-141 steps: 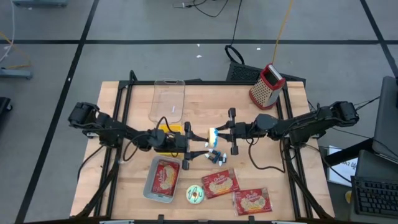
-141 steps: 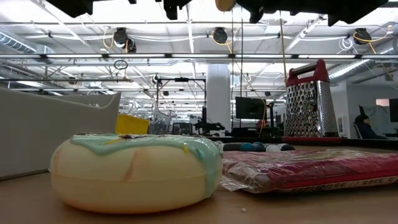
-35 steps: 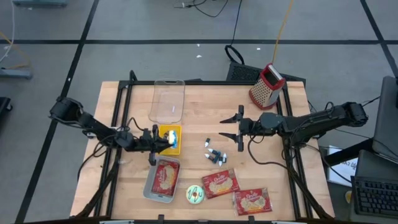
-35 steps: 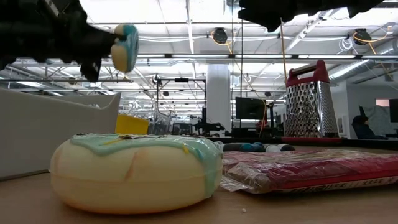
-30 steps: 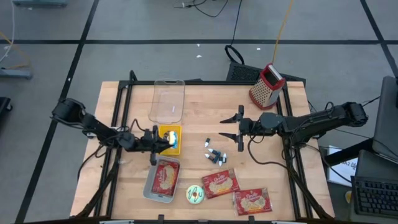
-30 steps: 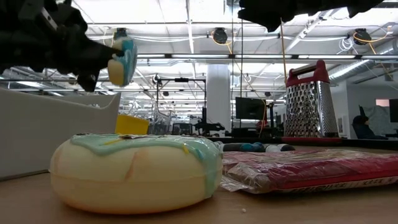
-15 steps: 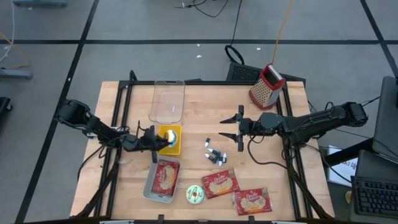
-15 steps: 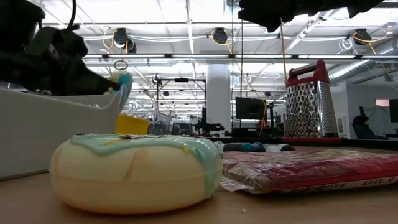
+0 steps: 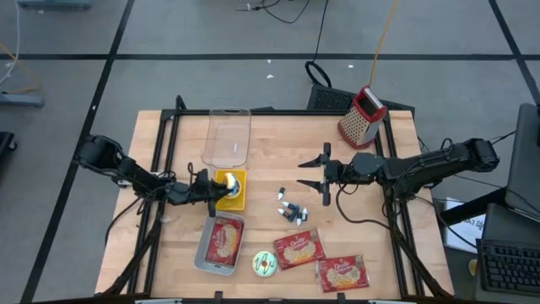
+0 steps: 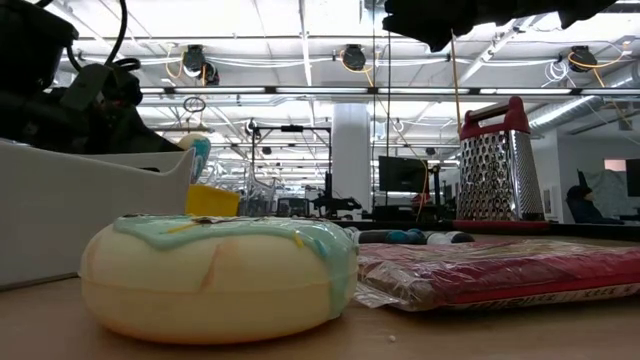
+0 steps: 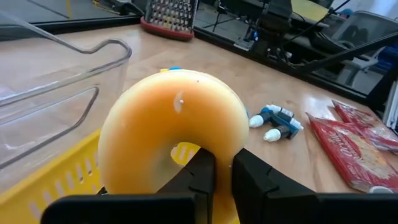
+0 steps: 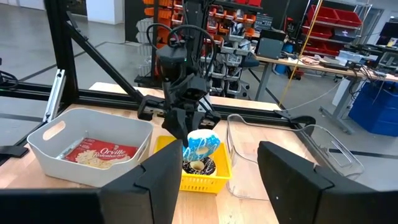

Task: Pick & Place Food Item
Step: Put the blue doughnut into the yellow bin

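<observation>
Fingers on the left gripper (image 11: 216,167) pinch the donut's (image 11: 171,127) ring, just over the yellow basket (image 9: 230,191). Looks light, stiff, smooth; thin rim's the spot. Right gripper (image 9: 321,174) sits spread.

- One word reads clearly: "Orville", in script on the red popcorn packet (image 12: 93,156) lying in the grey tub (image 12: 53,134), lower left of the right wrist view.
- Low view, lower right: the red packet (image 10: 500,275) carries a strip of print along its edge, too blurred to read.
- High view, bottom centre: two more red packets (image 9: 298,248) and (image 9: 341,273) show yellow lettering, too small to make out.
- Nothing else legible in any view.
</observation>
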### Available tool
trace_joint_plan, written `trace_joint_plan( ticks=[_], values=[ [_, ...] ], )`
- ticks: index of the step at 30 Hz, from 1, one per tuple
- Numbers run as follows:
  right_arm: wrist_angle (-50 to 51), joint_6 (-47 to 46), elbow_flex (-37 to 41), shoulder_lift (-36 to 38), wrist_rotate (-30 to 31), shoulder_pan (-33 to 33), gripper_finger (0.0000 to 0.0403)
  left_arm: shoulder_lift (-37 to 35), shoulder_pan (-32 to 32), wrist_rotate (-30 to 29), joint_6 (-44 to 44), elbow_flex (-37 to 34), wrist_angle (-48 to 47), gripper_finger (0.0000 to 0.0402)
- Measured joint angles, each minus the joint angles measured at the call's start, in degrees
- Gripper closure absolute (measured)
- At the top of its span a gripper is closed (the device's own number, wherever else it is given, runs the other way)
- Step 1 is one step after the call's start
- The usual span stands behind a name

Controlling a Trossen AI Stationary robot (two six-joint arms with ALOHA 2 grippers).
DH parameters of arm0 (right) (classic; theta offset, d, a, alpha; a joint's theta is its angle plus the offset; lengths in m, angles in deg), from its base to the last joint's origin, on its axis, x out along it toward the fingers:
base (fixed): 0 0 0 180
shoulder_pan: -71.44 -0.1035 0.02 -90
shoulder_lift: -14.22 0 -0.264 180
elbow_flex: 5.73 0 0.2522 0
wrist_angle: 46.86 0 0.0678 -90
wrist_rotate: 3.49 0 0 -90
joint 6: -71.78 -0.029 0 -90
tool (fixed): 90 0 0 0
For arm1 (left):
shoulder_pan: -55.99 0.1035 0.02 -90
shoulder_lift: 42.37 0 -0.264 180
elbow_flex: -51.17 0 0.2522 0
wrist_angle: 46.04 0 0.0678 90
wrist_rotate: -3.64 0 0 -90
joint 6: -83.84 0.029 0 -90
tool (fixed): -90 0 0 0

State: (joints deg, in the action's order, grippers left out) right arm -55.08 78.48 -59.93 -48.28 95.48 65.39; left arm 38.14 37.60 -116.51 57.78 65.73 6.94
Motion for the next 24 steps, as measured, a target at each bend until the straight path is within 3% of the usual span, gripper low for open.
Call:
trace_joint_plan(
  ticks=[13, 24],
  values=[
    [0.02, 0.22, 0.0, -0.02, 0.0, 0.0, 0.0206, -0.04, 0.0, -0.65, -7.99, 0.0, -4.41, 0.0353],
    [0.07, 0.22, 0.0, -0.02, 0.0, 0.02, 0.0206, -0.11, 0.0, -1.71, -11.0, 0.09, -5.17, 0.022]
  ],
)
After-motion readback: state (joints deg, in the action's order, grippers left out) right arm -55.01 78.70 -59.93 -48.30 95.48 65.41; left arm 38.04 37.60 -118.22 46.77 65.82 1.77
